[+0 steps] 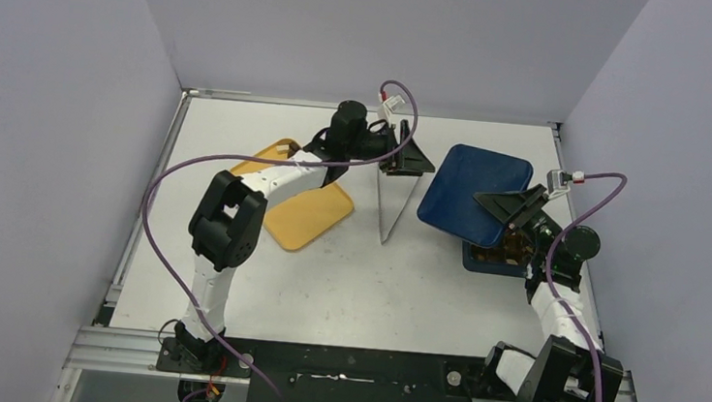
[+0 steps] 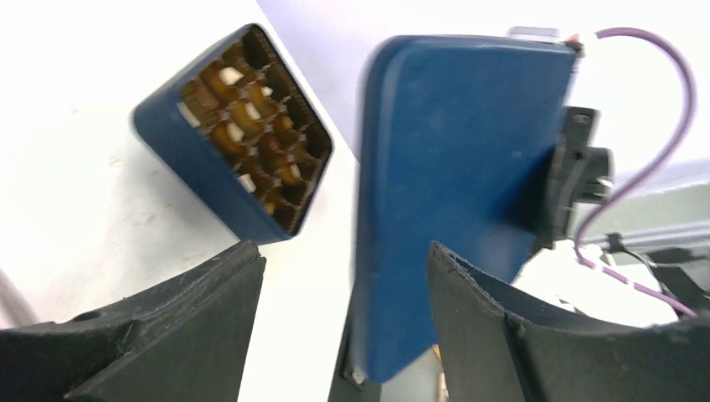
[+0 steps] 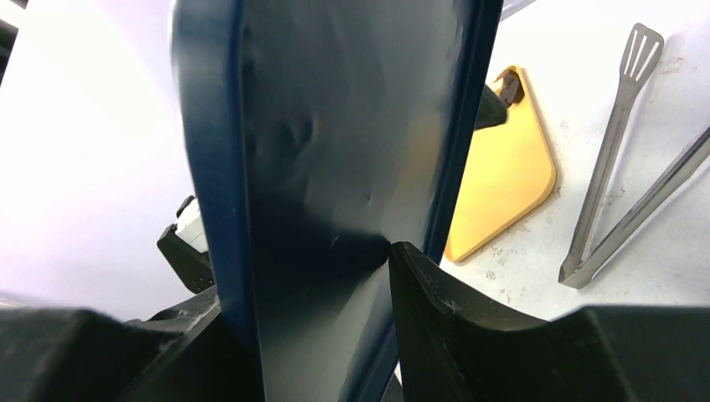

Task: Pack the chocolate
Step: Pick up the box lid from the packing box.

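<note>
r gripper point(image 3: 306, 268) pinches tilted blue lid point(image 3: 326, 126); l gripper point(image 2: 343, 247) reaches far, prob. empty

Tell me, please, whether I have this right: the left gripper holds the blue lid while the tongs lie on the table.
Not quite: it is the right gripper that holds the lid, as the right wrist view shows. The tongs do lie on the table.

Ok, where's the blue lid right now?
Top view, right side: the blue lid is clamped in the right gripper, tilted above the open chocolate box, with the metal tongs just to its left.
</note>
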`<state>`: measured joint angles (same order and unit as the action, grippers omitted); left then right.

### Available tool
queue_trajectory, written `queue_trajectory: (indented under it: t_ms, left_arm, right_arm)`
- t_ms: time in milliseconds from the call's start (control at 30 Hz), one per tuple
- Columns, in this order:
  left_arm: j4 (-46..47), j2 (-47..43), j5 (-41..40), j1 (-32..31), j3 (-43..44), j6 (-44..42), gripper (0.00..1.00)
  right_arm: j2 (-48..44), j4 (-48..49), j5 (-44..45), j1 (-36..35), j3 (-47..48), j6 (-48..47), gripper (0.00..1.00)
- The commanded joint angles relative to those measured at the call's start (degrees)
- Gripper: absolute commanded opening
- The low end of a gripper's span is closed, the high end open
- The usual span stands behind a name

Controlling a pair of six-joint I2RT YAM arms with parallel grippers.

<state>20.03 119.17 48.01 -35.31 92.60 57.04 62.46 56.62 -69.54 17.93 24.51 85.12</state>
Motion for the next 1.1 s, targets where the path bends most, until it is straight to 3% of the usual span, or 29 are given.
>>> queue_trajectory:
  t_ms: [0,200,433,700,767,900,1067]
  left_arm:
    - [-12.6,-3.2,-4.1,0.2,3.0,-9.8,0.68]
    - [-2.0,-1.0,0.8,-0.6,1.8,-2.1,0.68]
    - [18.7,2.6,6.0,-2.2,1.9,14.3,0.64]
    - [24.8,2.0,6.5,-2.3,-0.8,18.1,0.4]
    - [24.8,1.3,5.5,-1.8,-1.9,18.3,0.3]
    - [30.3,0.2,3.3,-1.1,-5.7,22.4,0.15]
    - [34.4,-0.3,1.5,-1.1,-8.2,25.9,0.03]
  right_arm:
    - [-2.5,2.9,-0.5,-0.5,3.7,-0.9,0.19]
    - [-3.1,4.3,-0.8,-0.6,4.1,1.0,0.19]
    - [-2.8,7.0,-0.8,-0.9,3.8,3.4,0.2]
    - [-1.9,5.6,0.1,-1.1,3.0,1.9,0.27]
    - [-2.2,-0.7,0.5,-1.0,3.5,-2.7,0.34]
    - [-4.9,-25.2,4.4,-0.1,6.8,-18.6,0.48]
    - [-6.7,-44.2,9.6,3.5,11.1,-30.1,0.64]
